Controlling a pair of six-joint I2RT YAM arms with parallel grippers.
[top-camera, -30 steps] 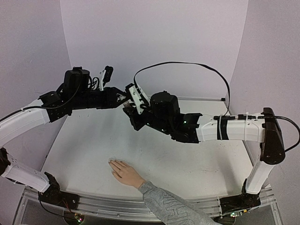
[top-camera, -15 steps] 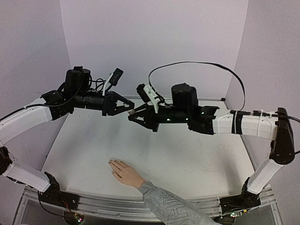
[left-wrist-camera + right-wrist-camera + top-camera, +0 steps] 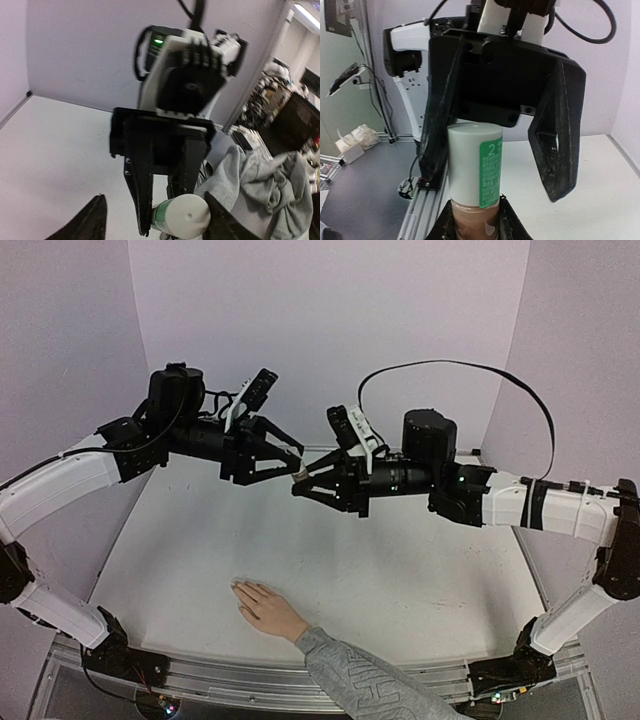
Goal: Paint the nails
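Observation:
A small bottle [image 3: 472,160] with a white cap, a green label and brownish polish is held up in the air. My right gripper [image 3: 473,222] is shut on its glass body. My left gripper [image 3: 294,462] is open, and its black fingers [image 3: 556,145] stand on either side of the cap without touching it. In the left wrist view the cap [image 3: 183,216] lies between my left gripper's fingers [image 3: 95,220]. A light-skinned hand [image 3: 266,609] with a grey patterned sleeve [image 3: 365,685] lies flat on the table near the front edge. Its pale nails [image 3: 240,588] point left and are too small to make out.
The white table [image 3: 400,570] is closed in by lilac walls at the back and sides. The right arm's black cable [image 3: 450,370] loops above it. An aluminium rail [image 3: 250,680] runs along the near edge. Both grippers meet high above the table's back middle.
Both grippers have risen and shifted to the right while staying tip to tip. The left gripper's open fingers now straddle the bottle's cap. The hand has not moved.

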